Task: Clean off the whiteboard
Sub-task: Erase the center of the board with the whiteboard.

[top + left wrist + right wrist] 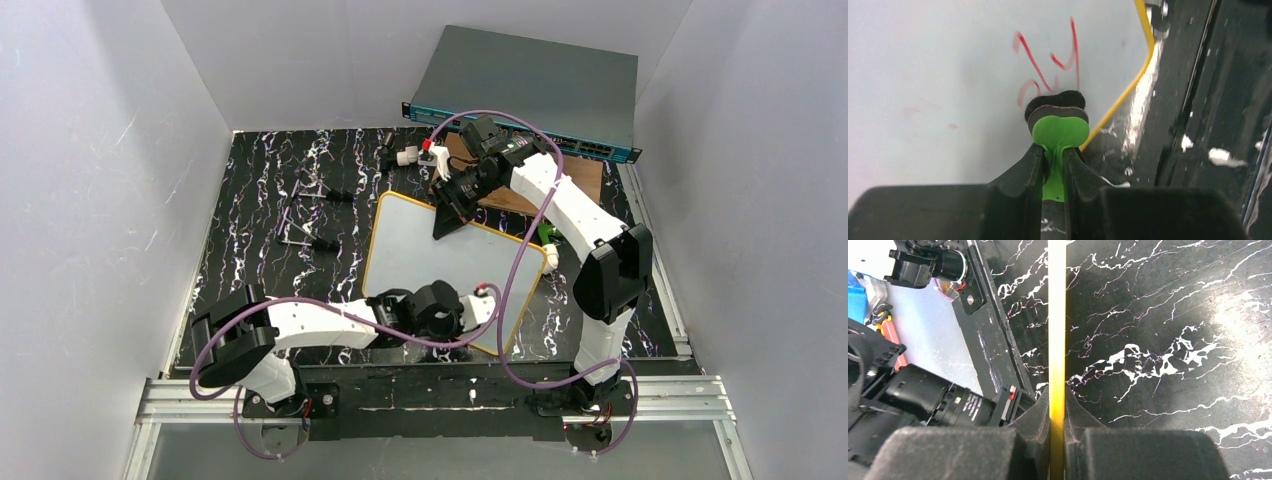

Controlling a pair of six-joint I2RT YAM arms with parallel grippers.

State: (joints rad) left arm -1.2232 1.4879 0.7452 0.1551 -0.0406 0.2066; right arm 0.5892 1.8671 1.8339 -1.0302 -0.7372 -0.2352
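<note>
clamping eraser (1060,131) in left gripper (1053,167), red marks (1048,62) just ahead; pinching whiteboard rim (1056,315) in right gripper (1057,412); risks slipping if scrubbed hard.

Whiteboard (420,255) is held tilted over table (250,262), wooden board (586,178) behind it.

Left gripper (1053,156) clamped on a green plastic eraser (1060,131) with a black felt pad.

The eraser's dark felt edge presses on the flat white whiteboard (938,75). Red handwritten strokes (1048,60) lie just above the eraser, and faint pink smudges (950,126) sit to its left. The board's thin yellow rim (1138,75) runs diagonally just right of the eraser, with the black white-veined marble-patterned tabletop (1193,115) beyond it.
</note>
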